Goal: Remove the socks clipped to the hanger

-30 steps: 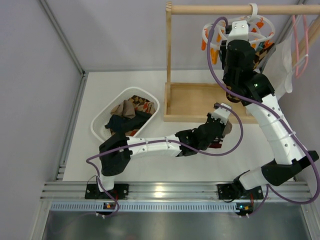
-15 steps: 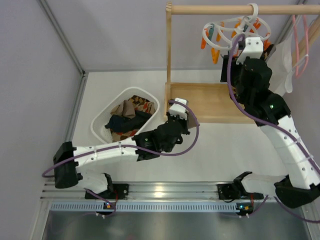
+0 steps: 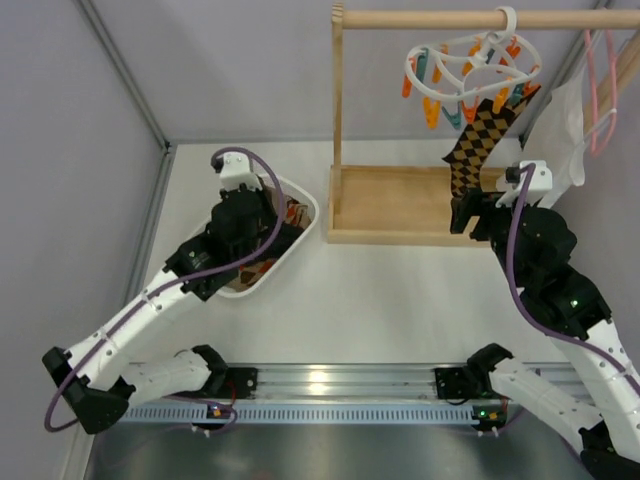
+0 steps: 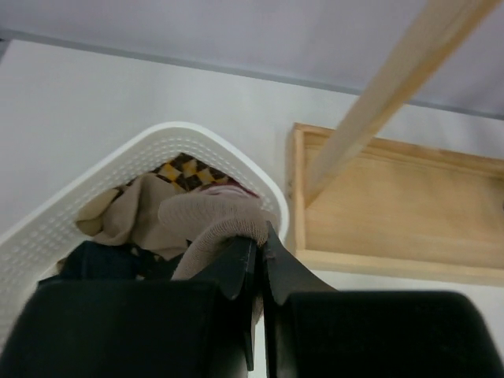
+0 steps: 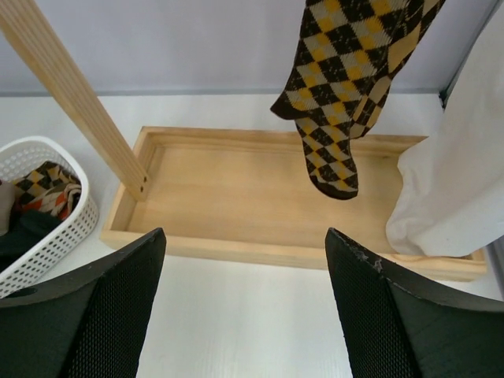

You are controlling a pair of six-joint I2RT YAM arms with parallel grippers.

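Hanger: the white oval hanger [image 3: 470,62] hooks over the wooden rail [image 3: 440,18], with orange and teal clothespins [image 3: 432,108] dangling from its ring.
Clipped sock: one argyle sock [image 3: 478,135] hangs from the hanger's right side and droops over the wooden tray [image 3: 390,205]. The right wrist view shows its toe clear of the tray floor (the overhead view cannot settle that).
Left gripper: the left gripper [image 4: 258,240] is pinched together on a tan sock [image 4: 209,220], above the white basket [image 4: 87,193]. Only the left wrist view shows this grip; from overhead the arm covers it.
Basket contents: heaped socks [image 4: 126,220] in tan, argyle and dark navy lie inside.
Right gripper: the right gripper [image 5: 244,236] has its fingers spread wide with nothing between them. It sits high in front of the tray, below the argyle sock and apart from it.
White cloth: the white cloth [image 5: 449,173] hangs just right of the argyle sock, its lower edge reaching the tray's right end.
Desk: the desk [image 3: 380,300] carries the basket on the left and the tray on the right, close together.
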